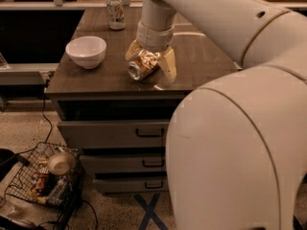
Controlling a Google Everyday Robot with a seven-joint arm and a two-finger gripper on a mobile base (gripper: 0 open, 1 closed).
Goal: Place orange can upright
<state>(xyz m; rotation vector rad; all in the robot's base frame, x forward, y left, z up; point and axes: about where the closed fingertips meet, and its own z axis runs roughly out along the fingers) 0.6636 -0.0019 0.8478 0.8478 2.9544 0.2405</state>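
Observation:
The orange can point(143, 65) lies on its side on the dark table top point(201, 61), silver end toward the front left. My gripper point(149, 60) comes down from above and is open, with one pale finger on each side of the can. The fingers point(169, 66) stand close to the can's sides. The can rests on the table near its front edge.
A white bowl point(87, 51) stands at the table's left. A pale can with red marks point(115, 12) stands upright at the back. Drawers point(149, 133) are under the table. A wire basket point(45, 175) of items sits on the floor at the left. My large white arm point(230, 128) fills the right.

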